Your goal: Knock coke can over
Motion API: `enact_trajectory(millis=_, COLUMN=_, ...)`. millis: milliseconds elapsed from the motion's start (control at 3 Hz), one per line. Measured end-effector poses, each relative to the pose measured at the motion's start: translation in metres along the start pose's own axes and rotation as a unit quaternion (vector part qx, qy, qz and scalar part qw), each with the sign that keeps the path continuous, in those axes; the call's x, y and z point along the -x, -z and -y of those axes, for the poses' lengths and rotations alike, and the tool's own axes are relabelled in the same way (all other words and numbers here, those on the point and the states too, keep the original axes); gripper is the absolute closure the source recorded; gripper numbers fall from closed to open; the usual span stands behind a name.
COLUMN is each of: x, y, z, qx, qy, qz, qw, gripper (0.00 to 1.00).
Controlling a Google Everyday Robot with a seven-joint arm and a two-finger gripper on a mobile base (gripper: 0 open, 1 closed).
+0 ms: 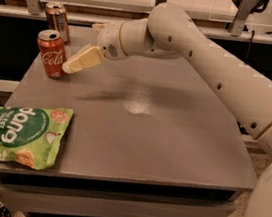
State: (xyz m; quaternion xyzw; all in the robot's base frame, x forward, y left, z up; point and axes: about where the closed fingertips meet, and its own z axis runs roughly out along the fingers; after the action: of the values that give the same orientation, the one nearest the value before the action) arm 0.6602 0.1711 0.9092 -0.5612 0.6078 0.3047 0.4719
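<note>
Gripper beside upright cylindrical coke can

Single view only. Camera sits high at near side of table, looking down and across toward far edge. Middle distance: nearly whole tabletop in frame. Arm enters from right, lower part close to lens. Gripper in upper left of frame, just beside coke can.
</note>
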Motion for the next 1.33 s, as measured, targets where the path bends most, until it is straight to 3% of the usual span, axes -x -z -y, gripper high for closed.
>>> enact_trajectory(millis=333, x=-0.002, y=-0.015, z=-0.005, qx=0.006, qy=0.009, qz=0.013, qw=0.9999, gripper=0.0)
enact_trajectory(millis=1000, x=0.007, y=-0.06, z=-0.006, qx=0.021, qy=0.017, qz=0.076, qw=0.9968, gripper=0.0)
enact_trajectory(millis=1333, x=0.006, y=-0.077, z=-0.011, qx=0.038, qy=0.005, qz=0.084, qw=0.9957, gripper=0.17)
